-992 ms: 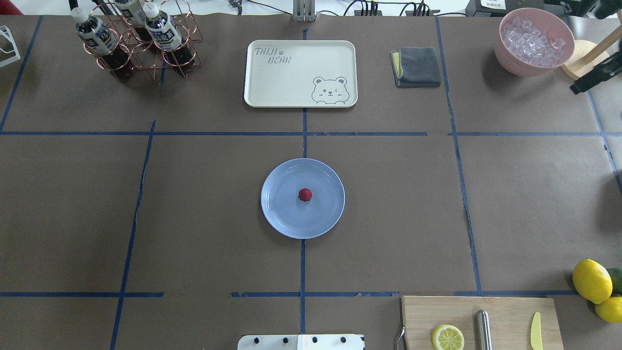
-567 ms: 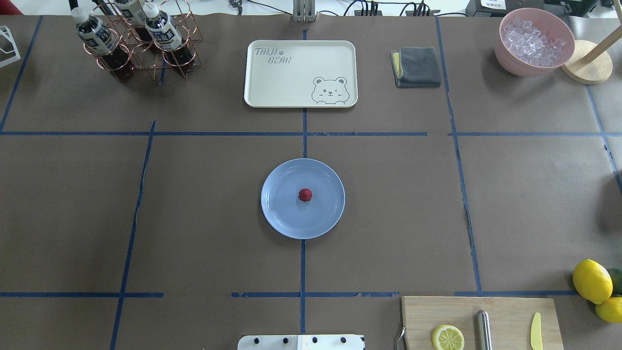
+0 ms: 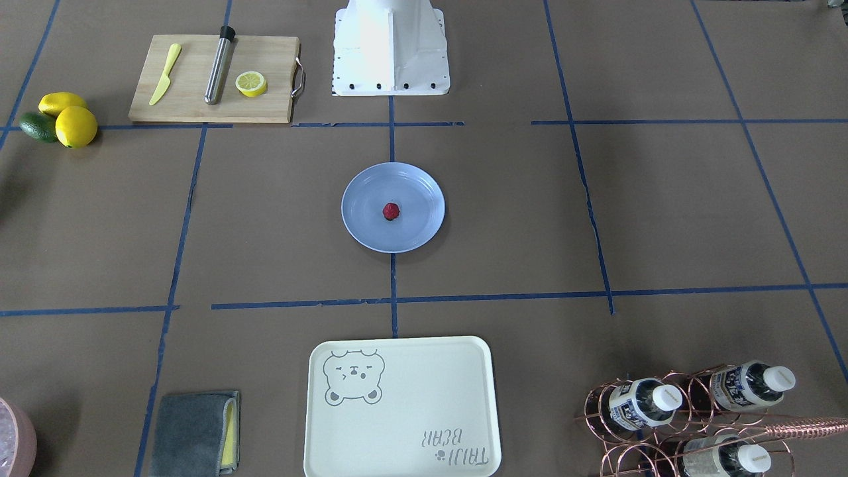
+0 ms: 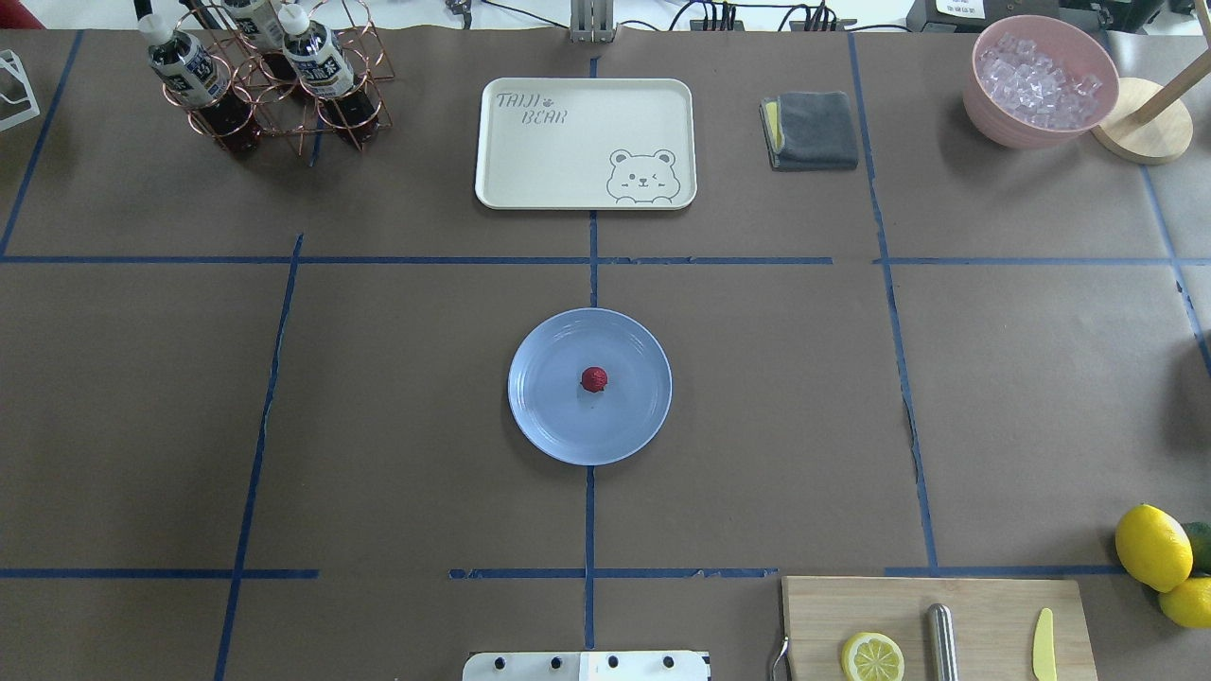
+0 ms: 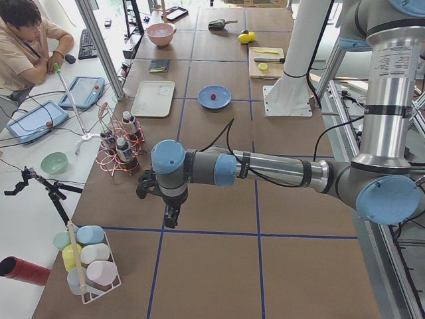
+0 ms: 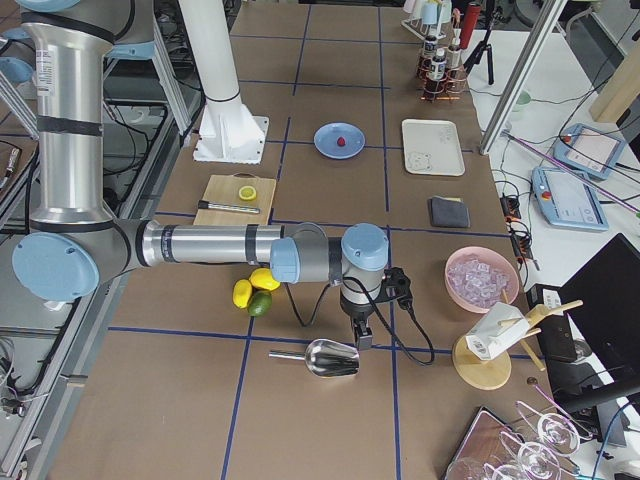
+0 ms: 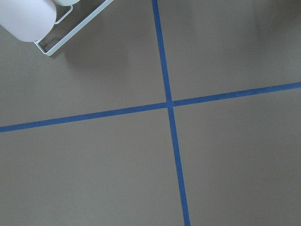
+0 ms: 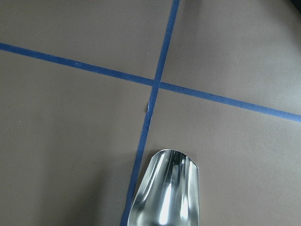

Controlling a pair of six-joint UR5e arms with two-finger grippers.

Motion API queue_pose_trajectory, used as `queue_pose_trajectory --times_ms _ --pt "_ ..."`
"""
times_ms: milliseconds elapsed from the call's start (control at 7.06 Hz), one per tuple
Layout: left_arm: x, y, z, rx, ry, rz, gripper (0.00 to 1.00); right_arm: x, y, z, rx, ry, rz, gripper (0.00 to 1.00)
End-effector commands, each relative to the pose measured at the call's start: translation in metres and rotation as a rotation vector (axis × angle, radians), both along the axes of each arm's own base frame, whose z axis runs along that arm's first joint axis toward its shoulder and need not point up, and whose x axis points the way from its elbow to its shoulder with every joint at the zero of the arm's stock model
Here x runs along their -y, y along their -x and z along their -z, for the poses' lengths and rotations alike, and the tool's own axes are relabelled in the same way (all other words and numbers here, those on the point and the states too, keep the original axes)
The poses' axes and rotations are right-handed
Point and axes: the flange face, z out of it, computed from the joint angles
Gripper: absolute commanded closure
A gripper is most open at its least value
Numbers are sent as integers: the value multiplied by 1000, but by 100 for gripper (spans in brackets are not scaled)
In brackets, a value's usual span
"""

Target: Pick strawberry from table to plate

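Observation:
The small dark-red strawberry (image 4: 593,379) (image 3: 391,211) rests in the middle of the light-blue plate (image 4: 549,416) (image 3: 361,222) at the centre of the brown-paper table (image 4: 378,426). No gripper is near it. My left gripper (image 5: 171,216) shows only in the exterior left view, hanging over the table's far left end, well away from the plate (image 5: 204,100). My right gripper (image 6: 361,338) shows in the exterior right view, above a metal scoop (image 6: 330,357) at the right end. Whether either gripper is open or shut I cannot tell.
Behind the plate lie the cream bear tray (image 4: 585,142), a grey cloth (image 4: 811,130), a pink bowl of ice (image 4: 1039,80) and a copper bottle rack (image 4: 270,80). Near the base, a cutting board (image 4: 984,624) holds a lemon half, with lemons (image 4: 1152,546) beside it. A cup rack (image 5: 89,260) stands near the left gripper.
A dark part of the right arm at the overhead view's upper right edge has left that view. The strawberry and plate have not moved.

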Motion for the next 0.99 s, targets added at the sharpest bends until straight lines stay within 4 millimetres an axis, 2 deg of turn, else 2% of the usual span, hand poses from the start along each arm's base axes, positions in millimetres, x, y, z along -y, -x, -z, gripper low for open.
queue_pose_trajectory --times_ms 0,850 --pt "-9 -2 -8 -18 15 -2 0 -1 1 5 20 -11 2 0" --pt "-14 -4 -10 -48 19 -2 0 -5 1 1 19 -4 2 0"
